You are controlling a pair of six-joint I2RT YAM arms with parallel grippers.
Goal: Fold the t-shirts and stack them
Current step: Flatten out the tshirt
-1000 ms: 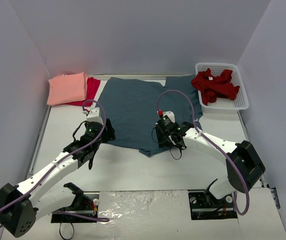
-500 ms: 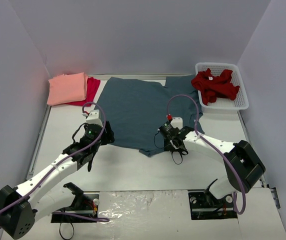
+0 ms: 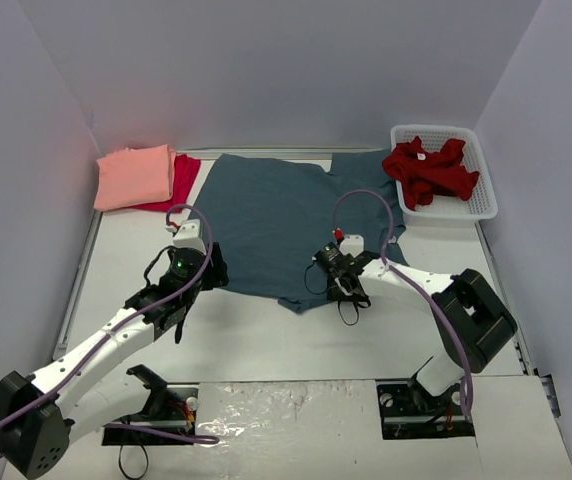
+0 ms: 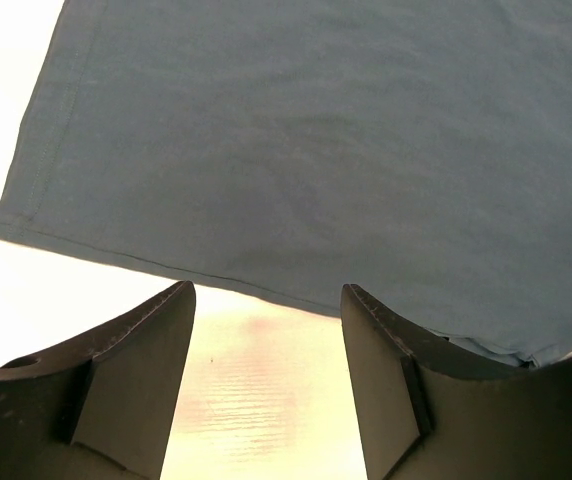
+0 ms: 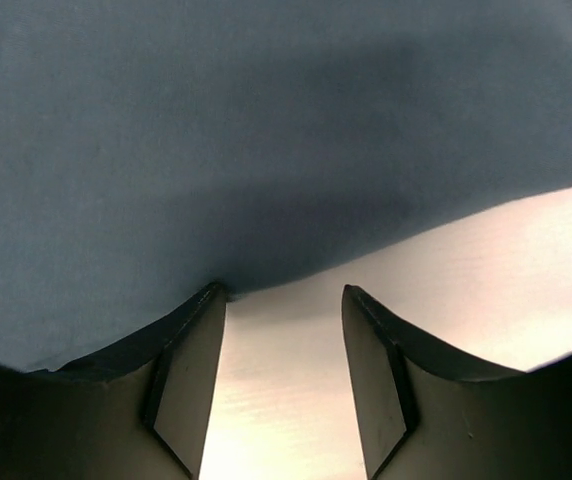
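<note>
The slate-blue t-shirt (image 3: 276, 215) lies spread flat in the middle of the table. My left gripper (image 3: 212, 268) is open above its near left hem (image 4: 166, 265), with bare table between the fingers. My right gripper (image 3: 334, 275) is open at the near right hem (image 5: 296, 275), and its left finger touches the cloth edge. The salmon-pink t-shirt (image 3: 134, 176) lies folded at the far left on top of the crimson t-shirt (image 3: 183, 175). The dark red t-shirt (image 3: 430, 171) sits crumpled in the basket.
The white lattice basket (image 3: 480, 199) stands at the far right corner. Purple cables loop above both wrists. Grey walls close in the table on the left, back and right.
My right gripper has come nearer and lower, onto the shirt's near right hem. My left gripper has hardly moved.
</note>
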